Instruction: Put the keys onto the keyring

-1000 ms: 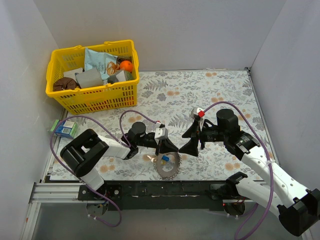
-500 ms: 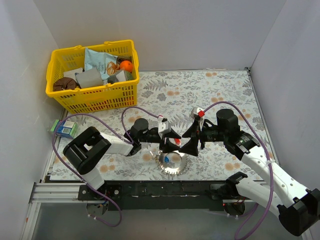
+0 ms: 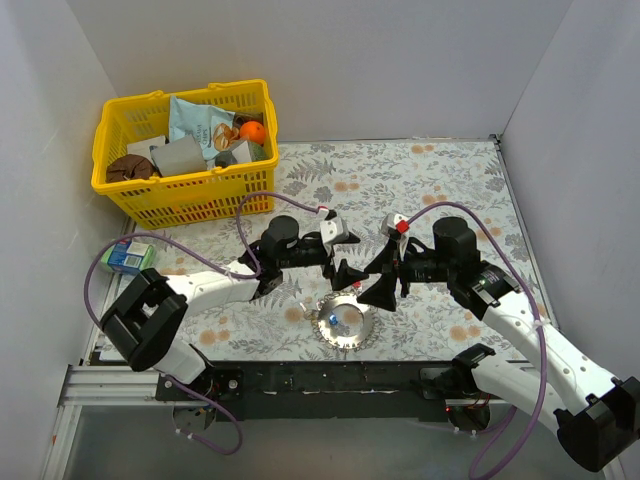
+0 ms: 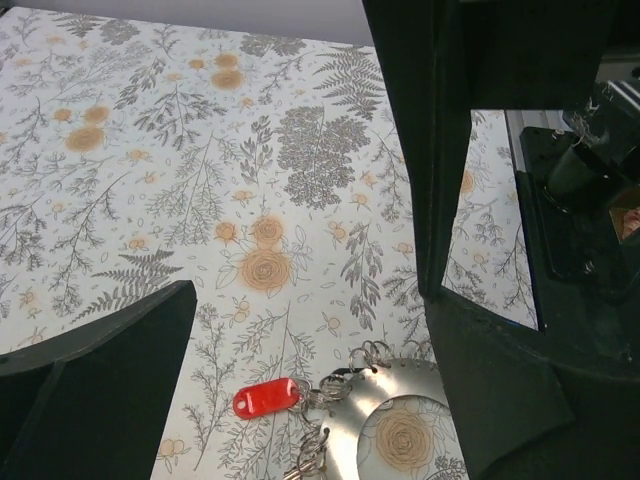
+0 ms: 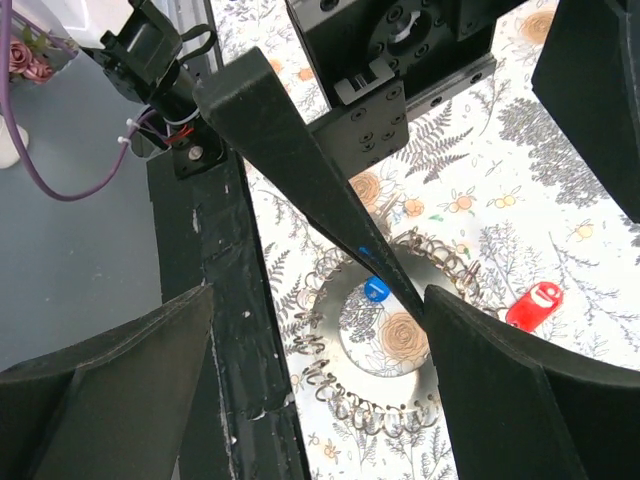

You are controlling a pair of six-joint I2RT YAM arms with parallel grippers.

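Observation:
The keyring (image 3: 345, 326), a flat silver ring fringed with small wire loops, lies on the flowered cloth near the front edge. A red key (image 4: 265, 398) rests against its fringe (image 4: 350, 432); whether it is hooked on, I cannot tell. A blue key (image 5: 376, 290) lies in the ring's (image 5: 420, 385) hollow. My left gripper (image 3: 345, 262) hangs open just behind the ring, and in its own view (image 4: 310, 300) nothing is between the fingers. My right gripper (image 3: 378, 280) stands open over the ring's right side, empty in its own view (image 5: 318, 300) too. The red key (image 5: 535, 303) shows there as well.
A yellow basket (image 3: 185, 150) full of odd items stands at the back left. A small blue-green carton (image 3: 127, 257) lies at the left edge. The black base rail (image 3: 330, 378) runs just in front of the ring. White walls close in three sides.
My left gripper was shut low at the ring's edge; it has opened, let go of the red key and drawn back and up. The ring shifted slightly right. The right arm has not moved.

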